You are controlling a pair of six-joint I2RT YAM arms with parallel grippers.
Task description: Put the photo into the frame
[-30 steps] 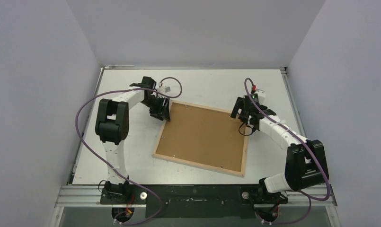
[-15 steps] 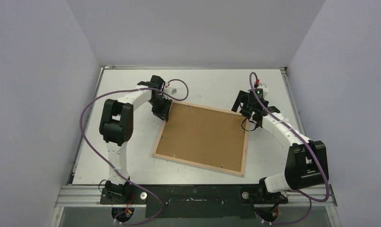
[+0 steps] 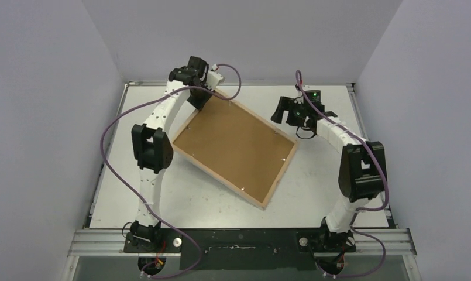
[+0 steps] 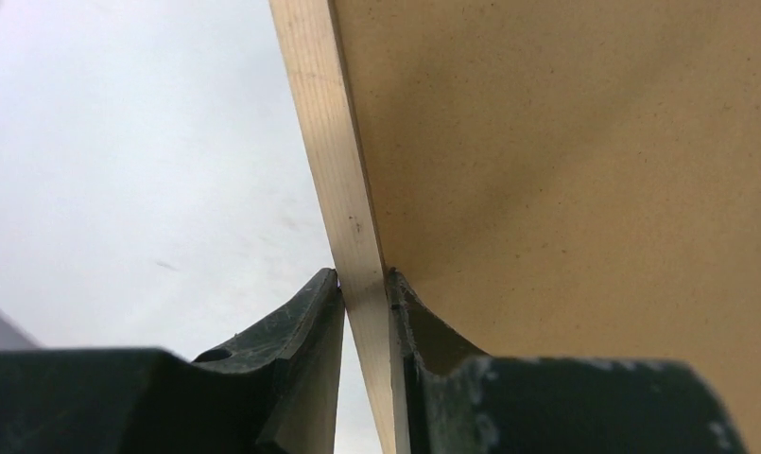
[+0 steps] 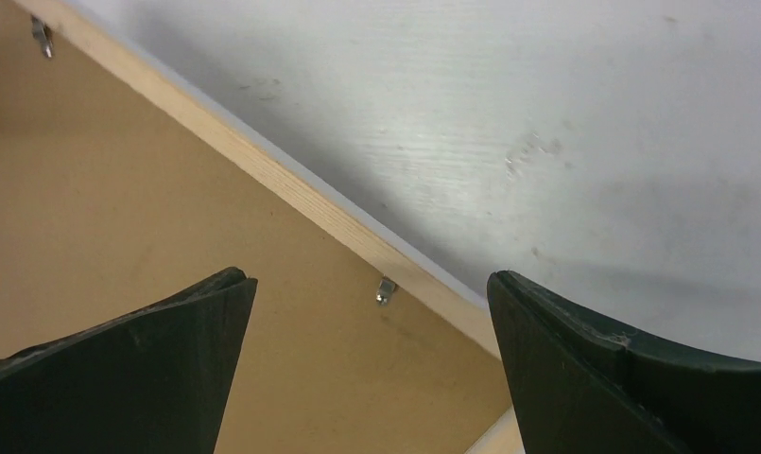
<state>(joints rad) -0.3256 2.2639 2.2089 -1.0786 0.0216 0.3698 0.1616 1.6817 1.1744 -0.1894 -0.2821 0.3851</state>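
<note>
The frame (image 3: 279,177) is a thin light-wood rectangle with a brown fibreboard backing panel (image 3: 236,143) filling it, back side up. It lies askew across the table's middle, its far corner raised. My left gripper (image 3: 202,101) is shut on the wooden slat (image 4: 324,123) at that far corner (image 4: 362,279), one finger on each side. My right gripper (image 3: 284,116) is open and empty, hovering over the frame's right corner (image 5: 371,279), above a slat (image 5: 263,170) and a small metal tab (image 5: 386,289). The photo is not in view.
The white table (image 3: 332,175) has a raised rim and grey walls on three sides. Several small metal tabs (image 3: 278,133) line the inside of the frame. Purple cables loop from both arms over the table's far part.
My left gripper has swung toward the far wall holding the frame's corner, and the frame has turned and shifted with it. My right gripper has moved left and farther back, staying open.
</note>
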